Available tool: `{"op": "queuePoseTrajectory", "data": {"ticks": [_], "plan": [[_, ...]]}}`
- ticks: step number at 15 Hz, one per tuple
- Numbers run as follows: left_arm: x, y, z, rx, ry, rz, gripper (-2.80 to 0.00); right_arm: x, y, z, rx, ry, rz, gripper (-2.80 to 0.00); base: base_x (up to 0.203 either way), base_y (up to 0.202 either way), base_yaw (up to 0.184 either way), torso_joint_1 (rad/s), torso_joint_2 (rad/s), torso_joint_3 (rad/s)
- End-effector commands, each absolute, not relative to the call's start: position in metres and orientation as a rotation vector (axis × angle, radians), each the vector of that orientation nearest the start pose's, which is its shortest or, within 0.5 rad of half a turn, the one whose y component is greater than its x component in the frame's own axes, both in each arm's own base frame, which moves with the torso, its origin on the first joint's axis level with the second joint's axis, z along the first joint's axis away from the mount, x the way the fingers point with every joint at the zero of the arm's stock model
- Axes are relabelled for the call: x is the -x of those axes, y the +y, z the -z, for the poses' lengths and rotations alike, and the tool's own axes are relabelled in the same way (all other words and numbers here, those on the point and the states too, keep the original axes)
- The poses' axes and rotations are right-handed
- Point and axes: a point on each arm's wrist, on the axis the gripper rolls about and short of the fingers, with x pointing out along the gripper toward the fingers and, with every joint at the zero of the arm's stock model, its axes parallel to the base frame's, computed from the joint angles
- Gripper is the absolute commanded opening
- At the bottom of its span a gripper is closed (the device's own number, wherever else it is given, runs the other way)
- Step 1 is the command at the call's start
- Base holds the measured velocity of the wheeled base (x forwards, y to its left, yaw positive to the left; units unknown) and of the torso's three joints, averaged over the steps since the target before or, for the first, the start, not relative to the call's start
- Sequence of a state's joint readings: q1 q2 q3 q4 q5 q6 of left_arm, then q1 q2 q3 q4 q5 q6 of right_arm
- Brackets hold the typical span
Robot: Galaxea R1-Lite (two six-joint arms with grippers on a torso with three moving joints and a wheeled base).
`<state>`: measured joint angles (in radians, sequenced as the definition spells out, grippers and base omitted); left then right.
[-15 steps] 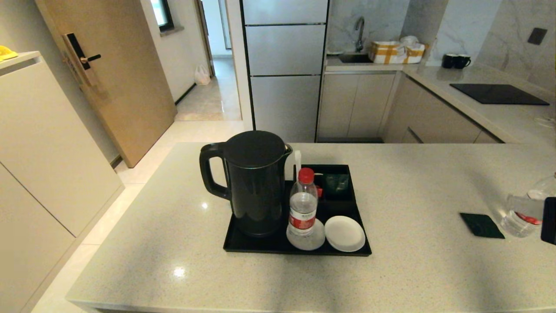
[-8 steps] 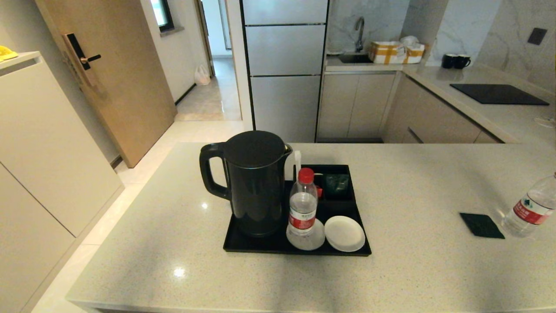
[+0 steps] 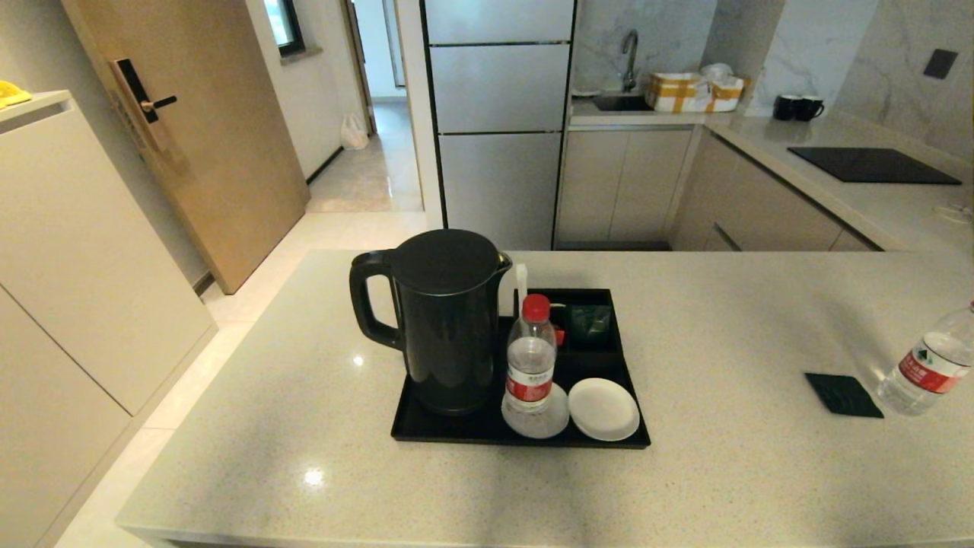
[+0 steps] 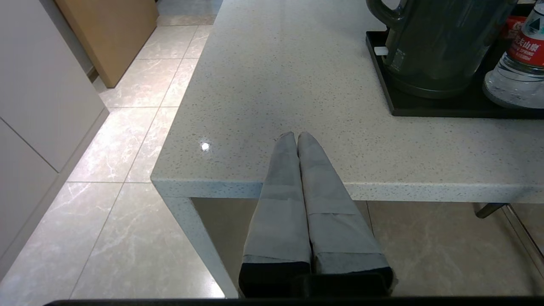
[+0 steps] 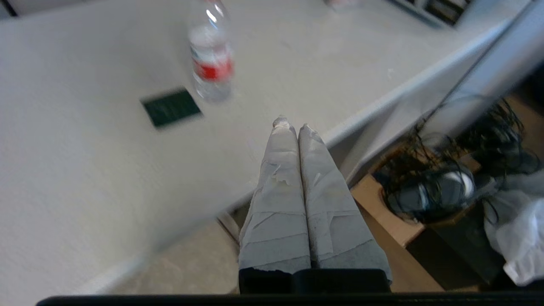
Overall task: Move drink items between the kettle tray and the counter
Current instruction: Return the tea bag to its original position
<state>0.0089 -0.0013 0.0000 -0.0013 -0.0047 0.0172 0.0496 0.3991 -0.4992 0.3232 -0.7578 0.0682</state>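
Note:
A water bottle [image 3: 530, 358] with red cap stands on a coaster in the black kettle tray [image 3: 631, 438]. A dark green sachet [image 3: 590, 321] lies in one of the tray's small compartments. On the counter [image 3: 723, 327] at the far right stand a second water bottle [image 3: 930, 364] [image 5: 209, 59] and, beside it, a flat dark green sachet [image 3: 843, 394] [image 5: 171, 107]. My right gripper [image 5: 290, 124] is shut and empty, pulled back over the counter's near right edge. My left gripper [image 4: 296, 135] is shut and empty over the counter's near left edge. Neither gripper shows in the head view.
A tall black kettle [image 3: 445, 320] fills the tray's left half, and a bare white coaster [image 3: 603, 409] lies at its front right. Below the counter's right end sits a box with cables [image 5: 429, 191]. A farther counter holds a black hob [image 3: 871, 164].
My right gripper was beside the bottle at the far right a second ago; it has left the head view, and the bottle stands free on the counter.

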Motion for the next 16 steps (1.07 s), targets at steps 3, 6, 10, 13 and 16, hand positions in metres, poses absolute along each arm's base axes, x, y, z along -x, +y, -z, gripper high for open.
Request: {"op": "queuePoseTrajectory", "data": {"ticks": [3,6,10,13,16], "plan": [[0.023,0.000,-0.075,-0.017,0.000,-0.005,-2.80,0.063,-0.013,-0.141,-0.015,0.082,0.618,-2.80,0.000,0.000,0.000,0.000,0.00,0.000],[0.023,0.000,-0.075,-0.017,0.000,-0.006,-2.80,0.059,-0.008,-0.116,0.014,0.116,0.394,-2.80,0.000,0.000,0.000,0.000,0.00,0.000],[0.023,0.000,-0.075,-0.017,0.000,-0.005,-2.80,0.045,-0.004,-0.098,0.027,0.133,0.178,-2.80,0.000,0.000,0.000,0.000,0.00,0.000],[0.023,0.000,-0.075,-0.018,0.000,-0.005,-2.80,0.030,-0.003,-0.086,0.054,0.035,0.118,-2.80,0.000,0.000,0.000,0.000,0.00,0.000],[0.023,0.000,-0.075,-0.017,0.000,-0.005,-2.80,0.025,0.000,-0.073,0.010,0.063,0.013,-2.80,0.000,0.000,0.000,0.000,0.00,0.000]]}}
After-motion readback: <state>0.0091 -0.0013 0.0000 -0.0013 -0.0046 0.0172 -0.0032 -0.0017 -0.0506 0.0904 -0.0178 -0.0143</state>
